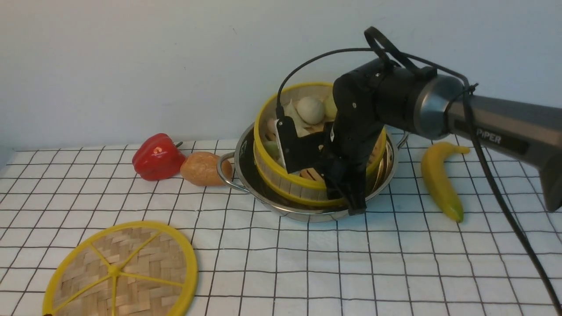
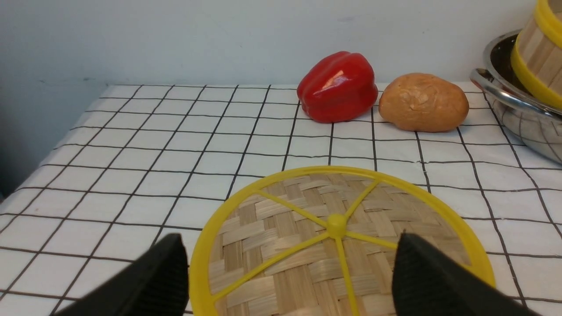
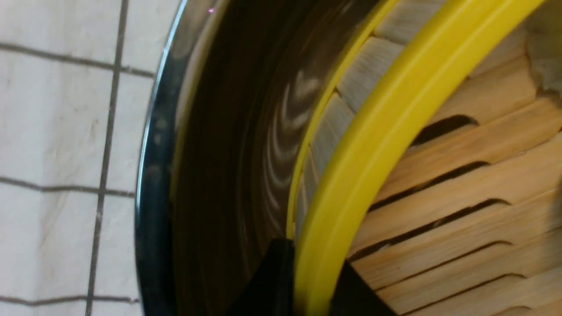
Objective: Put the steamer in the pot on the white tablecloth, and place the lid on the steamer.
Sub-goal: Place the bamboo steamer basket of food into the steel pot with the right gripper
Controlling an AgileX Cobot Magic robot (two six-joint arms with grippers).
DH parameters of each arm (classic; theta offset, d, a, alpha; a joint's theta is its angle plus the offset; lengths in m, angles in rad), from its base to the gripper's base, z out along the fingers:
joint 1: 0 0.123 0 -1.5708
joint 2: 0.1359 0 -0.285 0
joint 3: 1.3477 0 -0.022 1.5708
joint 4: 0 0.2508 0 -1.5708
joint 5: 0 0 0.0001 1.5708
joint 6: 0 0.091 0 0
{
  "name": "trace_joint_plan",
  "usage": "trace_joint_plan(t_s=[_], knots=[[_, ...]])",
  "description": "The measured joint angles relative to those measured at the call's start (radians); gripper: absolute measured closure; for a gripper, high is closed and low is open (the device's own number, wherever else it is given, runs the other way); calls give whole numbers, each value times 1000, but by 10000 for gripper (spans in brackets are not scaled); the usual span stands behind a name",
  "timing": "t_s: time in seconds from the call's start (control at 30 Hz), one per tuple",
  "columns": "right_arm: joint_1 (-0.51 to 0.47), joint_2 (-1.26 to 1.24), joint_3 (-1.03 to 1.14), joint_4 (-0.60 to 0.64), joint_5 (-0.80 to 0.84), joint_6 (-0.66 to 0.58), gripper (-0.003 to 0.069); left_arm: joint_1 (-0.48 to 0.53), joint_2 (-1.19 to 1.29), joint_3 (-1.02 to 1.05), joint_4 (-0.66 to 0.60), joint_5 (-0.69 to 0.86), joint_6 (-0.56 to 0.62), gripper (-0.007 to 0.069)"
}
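Observation:
The steamer [image 1: 281, 175], a bamboo basket with yellow rims and pale dumplings inside, sits tilted in the steel pot [image 1: 298, 214] on the white tablecloth [image 1: 307, 263]. My right gripper [image 1: 351, 197] is shut on the steamer's near rim [image 3: 386, 127], one finger outside against the pot wall [image 3: 228, 153] and one inside over the slats. The woven lid [image 1: 127, 267] lies flat at the front left. My left gripper [image 2: 290, 237] hangs open in front of the lid, well above the table, its fingers wide apart. The left arm is out of the front view.
A red pepper [image 1: 156, 156] and a brown bread-like lump [image 1: 202, 168] lie just left of the pot handle. A yellow banana [image 1: 439, 180] lies to the pot's right. The wall stands close behind, and the cloth's left edge [image 2: 26, 184] drops off.

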Motion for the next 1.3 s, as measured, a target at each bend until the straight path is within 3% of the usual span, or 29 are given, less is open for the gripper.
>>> trace_joint_plan(t_s=[0.3,0.6,1.0,1.3], knots=[[0,0,0,24,-19,3,579,0,0,0,0,0,0,46],[1,-1,0,15,-7,12,418,0,0,0,0,0,0,46],[1,-1,0,-8,-5,38,333,0,0,0,0,0,0,46],[1,-3,-4,-49,-5,148,102,0,0,0,0,0,0,46]])
